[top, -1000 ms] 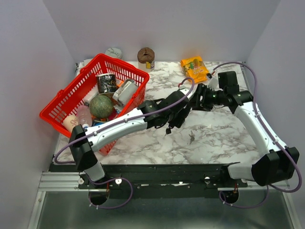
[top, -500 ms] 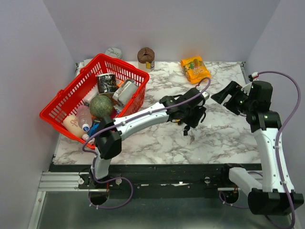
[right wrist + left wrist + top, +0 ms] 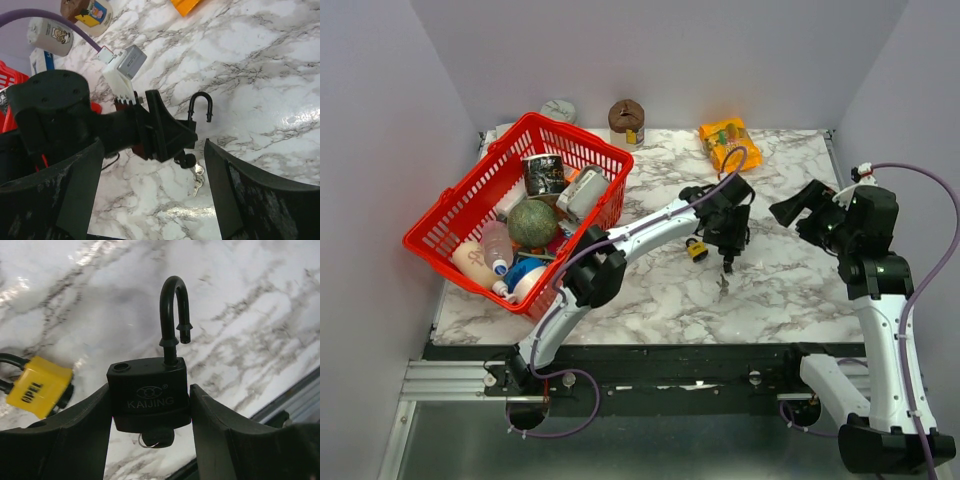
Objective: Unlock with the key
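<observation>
The key (image 3: 156,440) sits in the bottom of the black padlock (image 3: 147,387), and more keys (image 3: 196,182) hang under it. The left gripper (image 3: 728,238) pinches the padlock body between its fingers. The shackle (image 3: 172,300) stands lifted out of its hole. A yellow lock (image 3: 37,387) lies just left of the padlock. Right of the padlock, the right gripper (image 3: 800,208) is spread and holds nothing. The basket (image 3: 440,215) is well apart, left of the padlock.

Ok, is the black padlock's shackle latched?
No, the shackle has its free end clear of the empty hole in the black padlock held by the left pincer.
</observation>
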You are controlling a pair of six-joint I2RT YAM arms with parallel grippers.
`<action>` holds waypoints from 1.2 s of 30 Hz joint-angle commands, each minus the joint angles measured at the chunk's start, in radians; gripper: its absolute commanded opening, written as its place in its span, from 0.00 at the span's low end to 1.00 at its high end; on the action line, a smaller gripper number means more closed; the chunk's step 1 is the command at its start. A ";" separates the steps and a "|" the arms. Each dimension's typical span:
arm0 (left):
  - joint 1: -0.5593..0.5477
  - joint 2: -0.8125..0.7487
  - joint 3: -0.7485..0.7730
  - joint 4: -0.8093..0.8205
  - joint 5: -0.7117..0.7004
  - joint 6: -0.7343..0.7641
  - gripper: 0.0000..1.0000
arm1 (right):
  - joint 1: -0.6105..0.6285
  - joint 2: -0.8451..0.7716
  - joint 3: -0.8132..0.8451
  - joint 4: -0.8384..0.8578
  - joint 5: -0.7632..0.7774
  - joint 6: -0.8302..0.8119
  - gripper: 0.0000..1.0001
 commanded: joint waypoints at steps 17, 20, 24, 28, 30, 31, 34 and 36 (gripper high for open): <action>0.068 0.193 0.147 -0.053 -0.071 -0.055 0.00 | -0.004 -0.046 -0.056 0.034 -0.006 -0.008 0.89; 0.070 0.204 0.147 -0.057 -0.070 -0.046 0.27 | -0.004 -0.067 -0.072 0.019 0.020 -0.025 0.89; 0.071 0.205 0.147 -0.061 -0.072 -0.037 0.49 | -0.004 -0.087 -0.103 0.011 0.026 -0.028 0.89; 0.071 0.194 0.143 -0.041 -0.066 -0.023 0.66 | -0.004 -0.096 -0.123 0.011 0.035 -0.033 0.89; 0.071 0.176 0.130 -0.018 -0.055 -0.014 0.73 | -0.004 -0.093 -0.123 0.011 0.038 -0.039 0.89; 0.071 0.171 0.126 0.004 -0.043 -0.009 0.74 | -0.004 -0.092 -0.122 0.011 0.038 -0.044 0.89; 0.071 0.159 0.120 0.022 -0.035 0.009 0.79 | -0.004 -0.086 -0.122 0.011 0.038 -0.051 0.89; 0.071 0.150 0.110 0.031 -0.024 0.025 0.81 | -0.004 -0.082 -0.123 0.010 0.037 -0.054 0.89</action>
